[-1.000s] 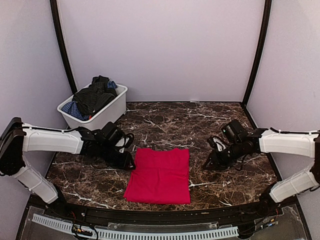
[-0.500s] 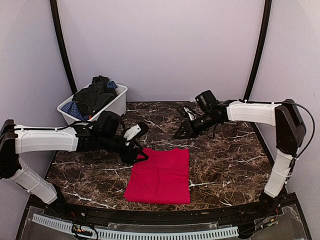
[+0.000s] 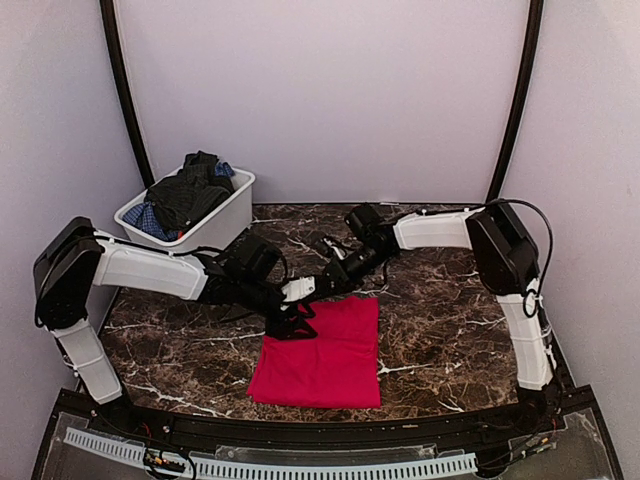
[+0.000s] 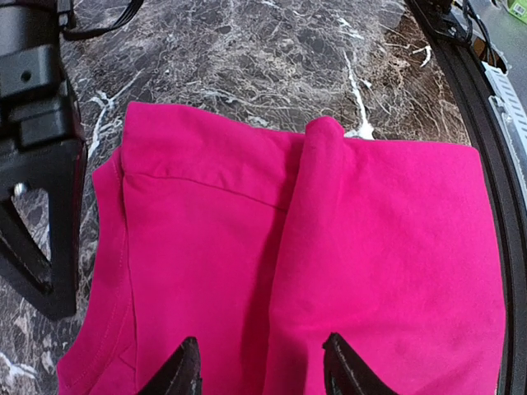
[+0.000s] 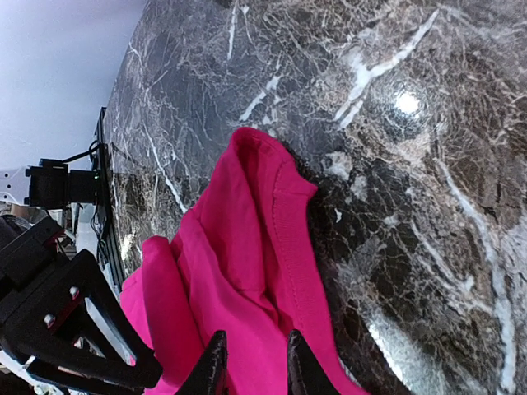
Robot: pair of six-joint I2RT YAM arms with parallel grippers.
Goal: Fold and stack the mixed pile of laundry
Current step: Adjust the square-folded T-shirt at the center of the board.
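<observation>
Right fingers (image 5: 212, 370) newly at red cloth (image 3: 325, 350)

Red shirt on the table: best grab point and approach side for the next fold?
Pinch the red shirt at its far edge, coming from the back of the table. There the hemmed lip stands off the marble, easy to pinch; the rest lies mostly flat.

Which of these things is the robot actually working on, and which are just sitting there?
Part of the job:
red cloth, spread flat
dark shirt and blue checked garment, heaped together

Just there:
white bin holding that heap
marble table
</observation>
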